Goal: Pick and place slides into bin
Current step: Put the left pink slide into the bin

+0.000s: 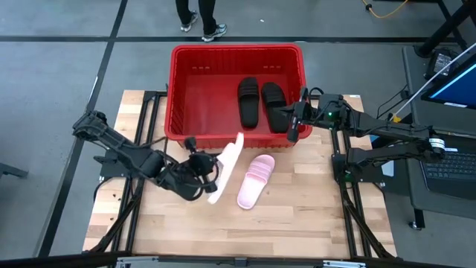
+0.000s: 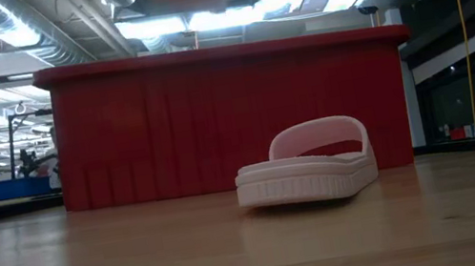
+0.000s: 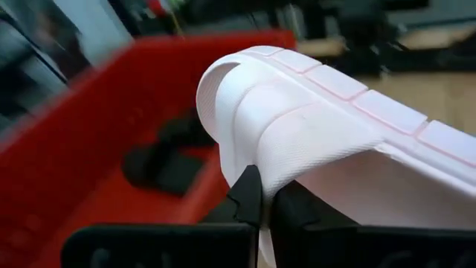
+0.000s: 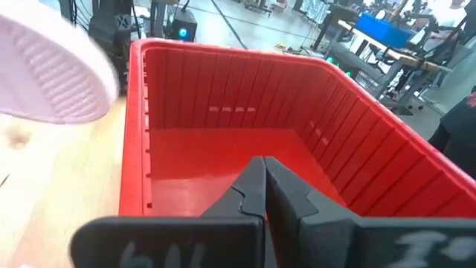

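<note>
My left gripper (image 1: 204, 176) is shut on a pale pink slide (image 1: 227, 165), which it holds above the table just in front of the red bin (image 1: 182, 112). The slide stands on edge, one end toward the bin's near wall. A second pale pink slide (image 1: 255, 181) lies sole-down on the table beside it (image 2: 306, 168). Two black slides (image 1: 248, 101) (image 1: 275, 104) lie on the bin's floor. My right gripper (image 1: 293, 131) is shut and hangs over the bin's near right rim, holding nothing. My left gripper pinches the slide's ribbed strap at its edge (image 3: 277, 173) between its two fingers (image 3: 249, 195). The fingers come nearly level from the table's left side. The slide is lifted clear of the table and turned on its side, its sole (image 3: 387, 112) facing away from the gripper.
The bin takes up the table's far middle; its near wall (image 2: 216, 122) stands right behind the lying slide. Bare wooden table (image 1: 297, 223) stretches along the near side. A person's feet (image 1: 201, 26) show on the floor beyond the bin.
</note>
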